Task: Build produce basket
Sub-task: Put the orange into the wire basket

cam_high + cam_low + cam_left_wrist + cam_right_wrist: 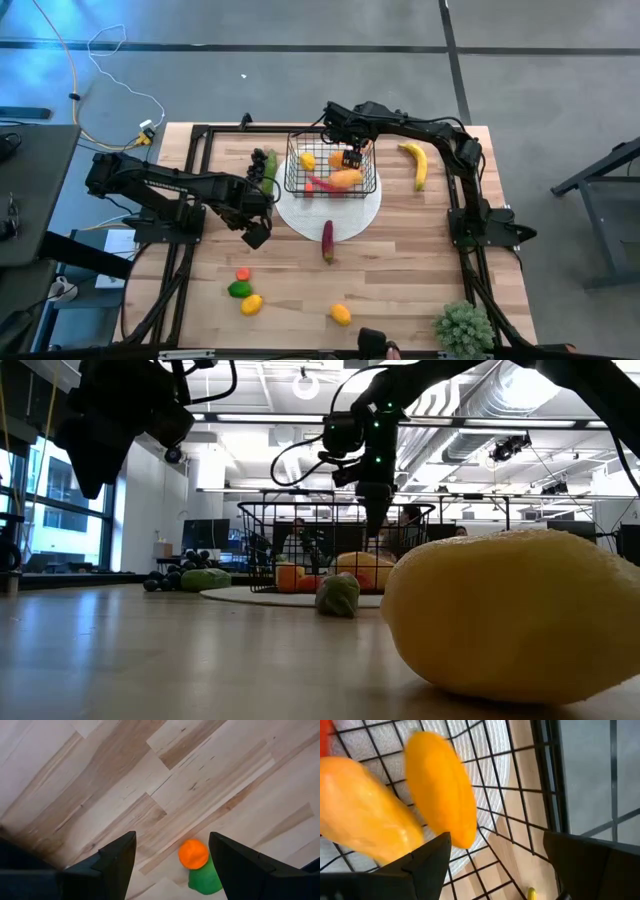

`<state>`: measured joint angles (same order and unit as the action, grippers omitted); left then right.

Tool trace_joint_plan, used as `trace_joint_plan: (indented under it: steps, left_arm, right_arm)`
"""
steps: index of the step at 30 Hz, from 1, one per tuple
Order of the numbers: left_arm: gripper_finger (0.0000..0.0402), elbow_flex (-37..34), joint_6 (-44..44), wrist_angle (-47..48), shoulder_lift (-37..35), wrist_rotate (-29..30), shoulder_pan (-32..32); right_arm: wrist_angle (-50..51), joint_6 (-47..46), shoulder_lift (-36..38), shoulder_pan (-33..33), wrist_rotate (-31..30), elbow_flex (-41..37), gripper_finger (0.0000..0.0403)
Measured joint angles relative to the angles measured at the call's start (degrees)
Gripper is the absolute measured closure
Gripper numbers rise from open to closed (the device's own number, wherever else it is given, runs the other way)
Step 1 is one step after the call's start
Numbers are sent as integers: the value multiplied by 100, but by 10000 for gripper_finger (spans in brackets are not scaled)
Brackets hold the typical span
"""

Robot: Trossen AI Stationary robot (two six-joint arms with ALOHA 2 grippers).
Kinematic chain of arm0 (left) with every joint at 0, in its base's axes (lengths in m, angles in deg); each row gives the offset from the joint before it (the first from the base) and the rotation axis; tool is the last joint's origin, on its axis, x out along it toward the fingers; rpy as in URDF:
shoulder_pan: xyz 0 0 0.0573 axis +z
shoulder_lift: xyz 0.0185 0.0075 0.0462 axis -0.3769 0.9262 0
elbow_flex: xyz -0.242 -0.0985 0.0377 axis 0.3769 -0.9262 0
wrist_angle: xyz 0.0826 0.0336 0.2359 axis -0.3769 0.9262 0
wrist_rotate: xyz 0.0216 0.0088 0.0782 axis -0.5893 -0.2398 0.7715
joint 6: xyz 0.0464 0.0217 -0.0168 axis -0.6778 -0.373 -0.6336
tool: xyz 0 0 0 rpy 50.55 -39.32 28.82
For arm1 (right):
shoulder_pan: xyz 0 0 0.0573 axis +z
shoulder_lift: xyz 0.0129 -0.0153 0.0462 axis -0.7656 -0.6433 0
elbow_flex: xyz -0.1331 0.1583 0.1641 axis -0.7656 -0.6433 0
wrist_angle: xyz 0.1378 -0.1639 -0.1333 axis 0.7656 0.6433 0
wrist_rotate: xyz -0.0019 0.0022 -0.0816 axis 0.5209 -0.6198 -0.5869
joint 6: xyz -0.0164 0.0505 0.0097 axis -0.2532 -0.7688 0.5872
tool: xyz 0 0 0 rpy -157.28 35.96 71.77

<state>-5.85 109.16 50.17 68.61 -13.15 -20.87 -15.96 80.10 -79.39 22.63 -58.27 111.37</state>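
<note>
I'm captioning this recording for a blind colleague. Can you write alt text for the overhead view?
Seen from above, the right gripper hangs open over a black wire basket on a white disc, with yellow and orange toy produce inside. The left gripper waits open beside it; a banana and other toys lie around the wooden table.

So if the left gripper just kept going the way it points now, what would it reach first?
Probably the bare table. The open left gripper looks down at wood, with the small orange piece and green piece near its line; depth is unclear.
</note>
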Motion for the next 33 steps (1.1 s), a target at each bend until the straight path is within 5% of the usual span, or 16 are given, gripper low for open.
trace_joint_plan:
  steps: [12,26,33]
  left_arm:
    - [163,2,619,-8,0,-13,-358]
    - [163,4,3394,-100,0,15,-1643]
    - [163,8,4236,-496,34,718,-2337]
  right_arm:
    - [232,-173,159,0,241,4,105]
    - [481,-1482,654,2,985,606,105]
    - [861,-1792,667,122,1088,1087,105]
